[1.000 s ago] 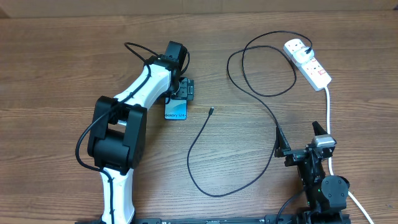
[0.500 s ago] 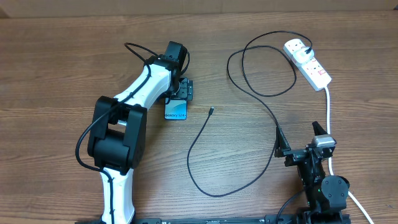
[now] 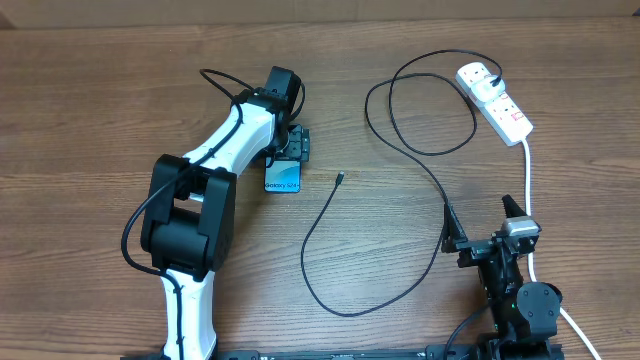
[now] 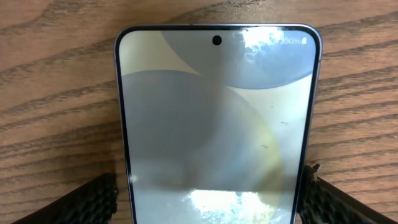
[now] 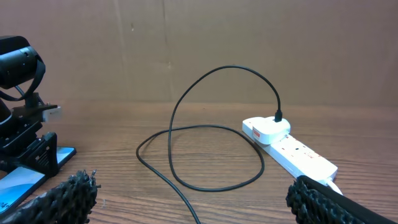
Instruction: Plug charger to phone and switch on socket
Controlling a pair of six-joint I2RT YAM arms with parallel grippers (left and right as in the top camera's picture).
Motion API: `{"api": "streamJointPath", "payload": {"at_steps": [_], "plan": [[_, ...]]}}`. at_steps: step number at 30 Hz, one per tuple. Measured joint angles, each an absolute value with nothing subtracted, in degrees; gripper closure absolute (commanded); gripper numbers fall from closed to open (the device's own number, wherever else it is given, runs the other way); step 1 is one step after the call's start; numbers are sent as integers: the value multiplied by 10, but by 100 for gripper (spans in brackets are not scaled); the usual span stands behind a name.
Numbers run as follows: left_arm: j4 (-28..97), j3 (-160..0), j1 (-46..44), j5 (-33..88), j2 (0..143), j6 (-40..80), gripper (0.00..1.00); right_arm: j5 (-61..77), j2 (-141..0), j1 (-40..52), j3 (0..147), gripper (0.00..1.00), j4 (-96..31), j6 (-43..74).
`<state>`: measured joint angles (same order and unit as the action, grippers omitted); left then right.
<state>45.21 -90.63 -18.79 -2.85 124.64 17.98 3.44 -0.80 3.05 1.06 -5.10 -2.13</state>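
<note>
the brown wood-grain worktop (image 3: 100, 60) carries everything. the white, blocky plastic socket (image 3: 497, 100) lies well ahead of the right fingers (image 5: 62, 193), which gape wide and empty. the slim, glossy, round-cornered phone (image 4: 214, 124) lies flat between the left fingers (image 4: 93, 199), whose knurled pads close on its long edges. the thin black charger (image 3: 303, 255) loops between both arms, and its tiny tip (image 3: 340, 178) is near the left fingers. likely best: pin the phone firmly, keep the port end clear, and pinch the limp cable close behind the tip.
</note>
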Motion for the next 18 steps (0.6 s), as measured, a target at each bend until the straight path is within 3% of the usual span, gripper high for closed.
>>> {"api": "streamJointPath", "payload": {"at_steps": [18], "plan": [[455, -907, -188, -28, 1246, 180, 19, 34, -8, 30, 11, 0, -51, -21]]}}
